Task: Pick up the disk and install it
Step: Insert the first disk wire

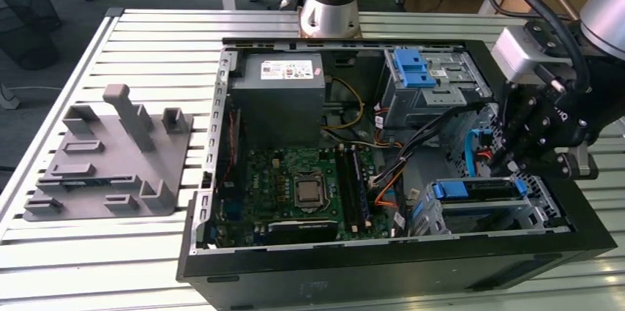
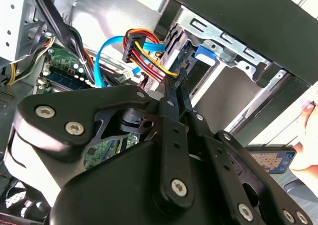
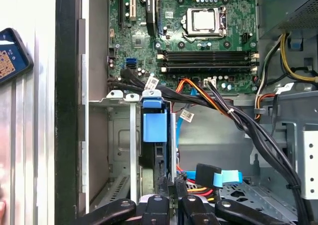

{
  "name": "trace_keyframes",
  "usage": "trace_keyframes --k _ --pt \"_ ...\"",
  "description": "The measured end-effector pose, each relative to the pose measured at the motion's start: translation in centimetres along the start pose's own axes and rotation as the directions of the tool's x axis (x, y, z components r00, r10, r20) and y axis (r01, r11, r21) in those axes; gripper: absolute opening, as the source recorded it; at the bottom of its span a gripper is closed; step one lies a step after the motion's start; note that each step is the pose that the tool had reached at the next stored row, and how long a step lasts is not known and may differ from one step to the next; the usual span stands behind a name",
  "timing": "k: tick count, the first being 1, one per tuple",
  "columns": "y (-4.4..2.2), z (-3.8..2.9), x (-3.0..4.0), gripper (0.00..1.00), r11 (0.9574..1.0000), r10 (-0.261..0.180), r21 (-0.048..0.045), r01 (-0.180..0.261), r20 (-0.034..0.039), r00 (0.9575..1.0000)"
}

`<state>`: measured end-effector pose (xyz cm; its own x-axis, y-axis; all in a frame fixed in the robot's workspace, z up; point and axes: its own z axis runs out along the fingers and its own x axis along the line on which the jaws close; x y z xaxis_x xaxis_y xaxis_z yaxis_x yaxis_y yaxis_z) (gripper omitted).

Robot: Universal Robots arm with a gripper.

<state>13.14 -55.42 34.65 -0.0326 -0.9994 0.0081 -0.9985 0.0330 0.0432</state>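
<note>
Disk (image 1: 473,189) seated in the computer case's (image 1: 391,271) drive cage.
Gripper (image 3: 171,184) hovers just above the disk, fingers nearly closed.

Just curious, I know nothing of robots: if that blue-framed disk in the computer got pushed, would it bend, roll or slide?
Probably stiff: the disk looks a flat boxy slab. Flat, so it likely slides in its metal bay, not rolls. Nearby cables might snag.
</note>
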Motion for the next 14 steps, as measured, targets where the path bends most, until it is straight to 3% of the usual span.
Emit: trace_keyframes --k 3,14 --pt "-0.07 0.3 0.27 0.16 1.0 0.005 -0.0004 -0.005 0.0006 1.0" --pt "-0.33 0.94 0.26 0.16 0.9999 0.015 -0.0023 -0.015 0.0006 0.9999"
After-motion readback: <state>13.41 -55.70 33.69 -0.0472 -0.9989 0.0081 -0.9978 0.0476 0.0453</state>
